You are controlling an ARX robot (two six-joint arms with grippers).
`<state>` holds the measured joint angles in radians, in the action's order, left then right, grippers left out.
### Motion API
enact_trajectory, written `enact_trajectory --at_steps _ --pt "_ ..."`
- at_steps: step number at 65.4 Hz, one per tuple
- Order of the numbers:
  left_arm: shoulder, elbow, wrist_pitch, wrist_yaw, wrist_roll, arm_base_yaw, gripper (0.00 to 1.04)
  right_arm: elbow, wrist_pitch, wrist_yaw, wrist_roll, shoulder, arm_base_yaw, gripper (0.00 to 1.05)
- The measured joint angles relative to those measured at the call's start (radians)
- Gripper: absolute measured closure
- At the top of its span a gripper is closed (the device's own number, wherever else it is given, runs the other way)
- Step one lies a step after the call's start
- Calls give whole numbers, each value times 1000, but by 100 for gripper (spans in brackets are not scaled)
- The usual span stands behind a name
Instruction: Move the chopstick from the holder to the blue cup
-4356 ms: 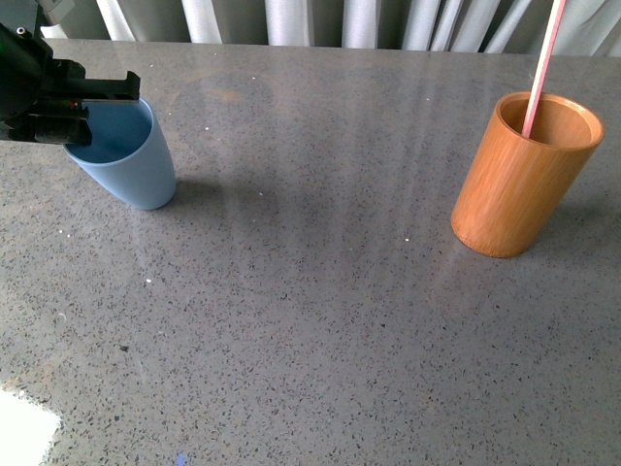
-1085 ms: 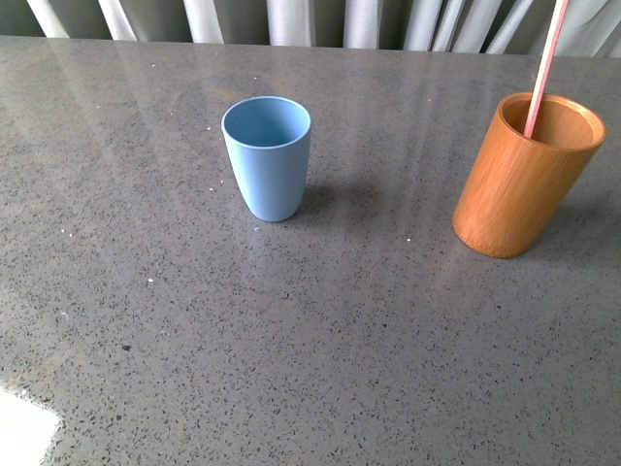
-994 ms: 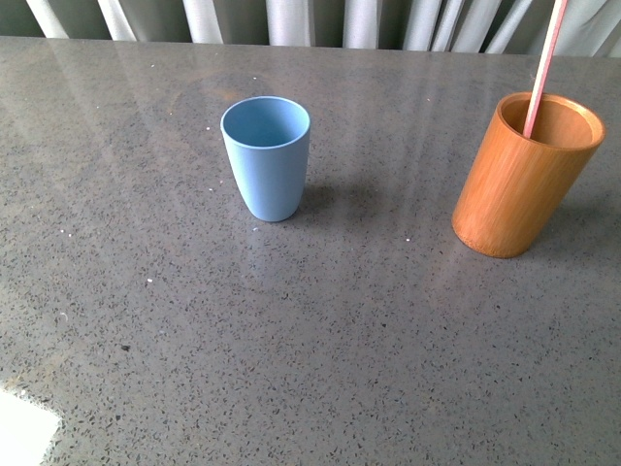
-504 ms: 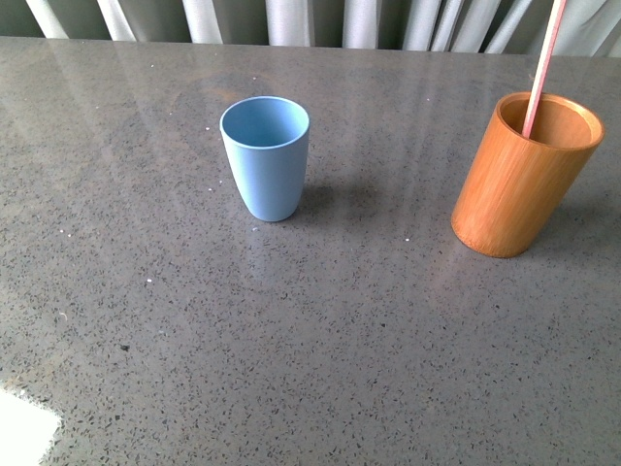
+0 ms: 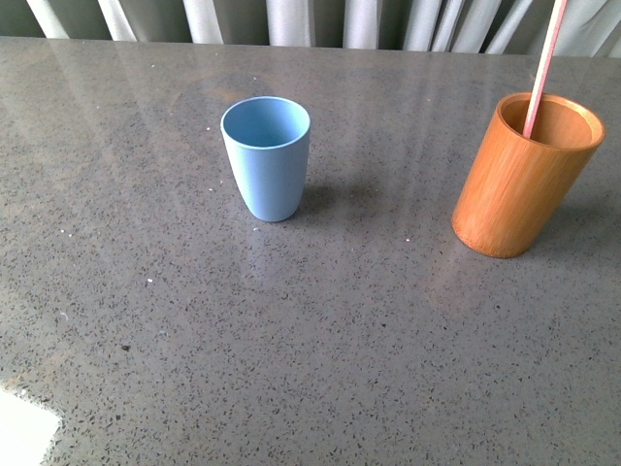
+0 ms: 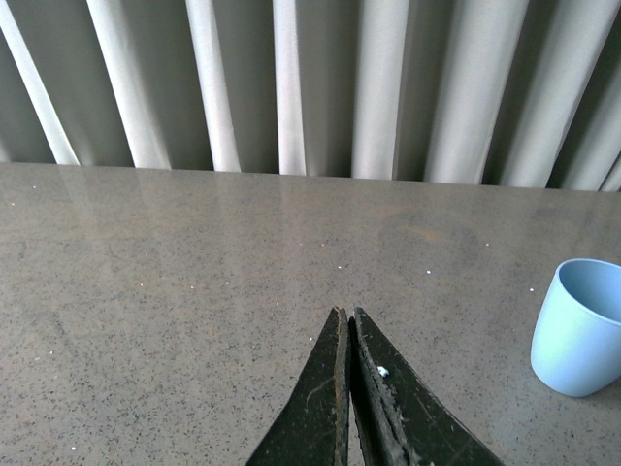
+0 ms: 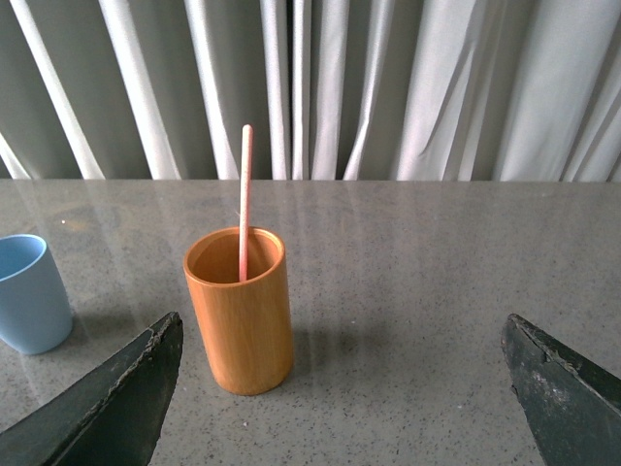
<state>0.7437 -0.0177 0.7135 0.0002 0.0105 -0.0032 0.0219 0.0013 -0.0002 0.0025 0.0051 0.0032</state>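
A speckled grey counter (image 5: 291, 340) runs back to pale pleated curtains (image 5: 281, 17). Left of centre in your front view stands the blue cup (image 5: 266, 158), upright. Well apart from it, on your right, is the holder (image 5: 524, 180), with the chopstick (image 5: 543, 68) standing inside and rising far above its rim. Your left tool (image 6: 346, 316) is pressed closed on nothing. Your right tool (image 7: 342, 320) is spread wide, facing the holder.

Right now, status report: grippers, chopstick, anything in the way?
Left gripper shut, holding nothing. Right gripper open, facing the holder. Chopstick leaning in holder, blue cup empty. Nothing between them.
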Motion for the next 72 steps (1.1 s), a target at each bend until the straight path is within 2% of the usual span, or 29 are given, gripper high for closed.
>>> enact_trajectory --at_steps 30,72 --pt "-317 3 -289 0 0 0 103 0 0 0 0 0 0 9" --pt "-537 3 -506 0 0 0 103 0 0 0 0 0 0 9"
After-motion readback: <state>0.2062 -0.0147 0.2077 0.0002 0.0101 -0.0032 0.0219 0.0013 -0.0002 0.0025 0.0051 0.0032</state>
